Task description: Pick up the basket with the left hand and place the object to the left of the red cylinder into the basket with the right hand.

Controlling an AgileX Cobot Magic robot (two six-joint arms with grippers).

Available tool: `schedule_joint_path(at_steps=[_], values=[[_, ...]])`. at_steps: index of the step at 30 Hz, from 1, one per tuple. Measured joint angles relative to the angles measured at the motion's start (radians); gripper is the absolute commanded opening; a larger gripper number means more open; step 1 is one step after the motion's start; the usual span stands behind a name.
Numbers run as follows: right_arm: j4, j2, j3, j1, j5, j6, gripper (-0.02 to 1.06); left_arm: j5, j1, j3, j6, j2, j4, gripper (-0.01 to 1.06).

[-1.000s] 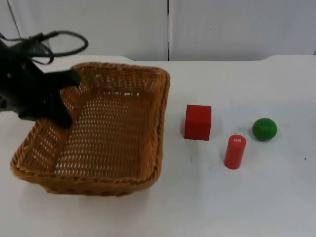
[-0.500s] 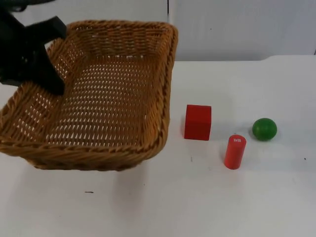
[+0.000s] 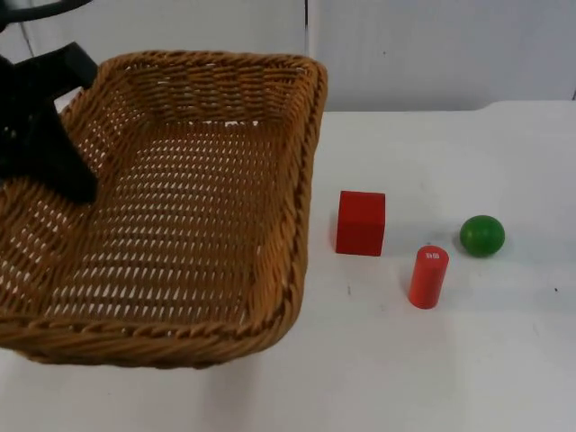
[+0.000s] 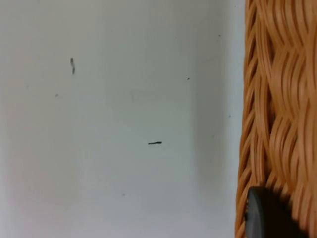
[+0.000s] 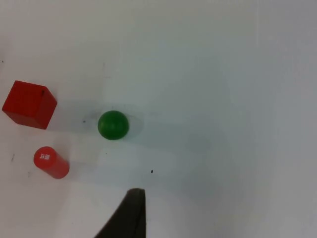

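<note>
My left gripper, at the frame's left, had its fingers clamped on the basket wall, holding it off the worktop. The right gripper waited above; I couldn't tell its fingers' state. Next, I judged, it must descend onto the red cube, centre-right, just left of the red cylinder.

Basket and left pincer cut off at frame edge

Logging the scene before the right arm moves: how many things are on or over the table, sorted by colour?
Red: 2, the cube and the cylinder
Green: 1, the ball
Tan: 1, the basket, lifted by the left gripper at its rim
Total: 4
</note>
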Motion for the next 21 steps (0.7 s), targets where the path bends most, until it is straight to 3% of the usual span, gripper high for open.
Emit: schedule_joint_path(at_steps=[21], values=[[0.000,0.000,0.000,0.000,0.002,0.000,1.05,-0.019,0.012,0.043,0.050,-0.034,0.009,0.00]])
